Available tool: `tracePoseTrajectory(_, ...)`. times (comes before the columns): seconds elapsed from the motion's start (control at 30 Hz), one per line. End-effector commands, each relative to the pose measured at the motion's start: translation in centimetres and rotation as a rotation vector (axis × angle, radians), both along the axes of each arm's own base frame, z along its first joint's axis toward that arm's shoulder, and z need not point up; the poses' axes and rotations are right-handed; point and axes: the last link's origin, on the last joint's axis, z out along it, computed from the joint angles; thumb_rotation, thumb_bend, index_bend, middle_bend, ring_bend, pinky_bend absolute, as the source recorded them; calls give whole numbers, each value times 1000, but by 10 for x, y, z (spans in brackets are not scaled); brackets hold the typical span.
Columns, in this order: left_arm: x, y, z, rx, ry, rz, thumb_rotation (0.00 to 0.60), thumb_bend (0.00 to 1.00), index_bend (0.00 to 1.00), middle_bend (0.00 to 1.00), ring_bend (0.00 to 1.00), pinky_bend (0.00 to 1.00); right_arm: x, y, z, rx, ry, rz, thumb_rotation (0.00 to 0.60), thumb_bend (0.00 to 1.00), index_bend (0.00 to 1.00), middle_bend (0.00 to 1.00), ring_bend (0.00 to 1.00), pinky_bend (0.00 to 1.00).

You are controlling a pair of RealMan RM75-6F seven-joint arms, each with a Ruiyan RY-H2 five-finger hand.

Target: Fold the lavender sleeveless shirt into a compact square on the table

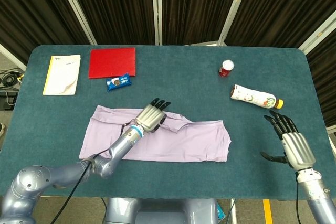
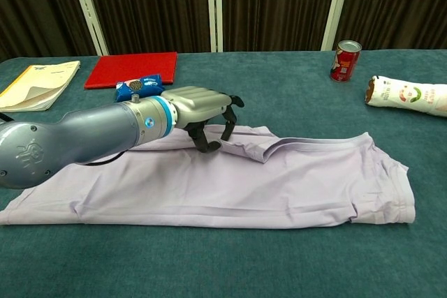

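The lavender shirt (image 1: 178,142) (image 2: 251,186) lies flat across the near middle of the table as a long band folded lengthwise, with a raised crease near the middle of its far edge. My left hand (image 1: 152,115) (image 2: 204,108) hovers over that far edge, fingers curved downward and apart, their tips touching the cloth beside the crease; the folded edge is pulled up a little there. My right hand (image 1: 292,144) floats over bare table at the near right, fingers spread and holding nothing, well away from the shirt. The chest view does not show it.
A red folder (image 1: 112,62) (image 2: 131,69), a blue cookie pack (image 1: 118,82) (image 2: 138,86) and a yellowish booklet (image 1: 62,74) (image 2: 35,85) sit at the back left. A red can (image 1: 226,68) (image 2: 345,61) and a lying bottle (image 1: 255,96) (image 2: 408,95) are at the back right.
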Motion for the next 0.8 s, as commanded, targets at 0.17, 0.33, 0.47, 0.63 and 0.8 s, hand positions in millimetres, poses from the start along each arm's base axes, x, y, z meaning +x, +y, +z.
tracePoseTrajectory(0.17,4,13,8,46,-5,9,600,500,575,0,0,0,0,0,0,3,0,0,600,9,142,39,0,0)
tracePoseTrajectory(0.33,4,22,12,55,-6,40,600,495,547,0,0,0,0,0,-2,8,3,0,600,9,148,41,0,0)
tracePoseTrajectory(0.47,3,30,11,68,12,66,600,489,484,0,0,0,0,-1,-3,14,5,0,600,9,158,44,0,0)
tracePoseTrajectory(0.63,5,38,9,88,13,98,600,368,216,0,0,0,0,-1,-3,13,8,-2,600,9,165,47,0,0)
tracePoseTrajectory(0.8,10,42,11,100,-25,115,600,56,0,0,0,0,0,-1,-3,14,10,-4,600,9,166,48,0,0)
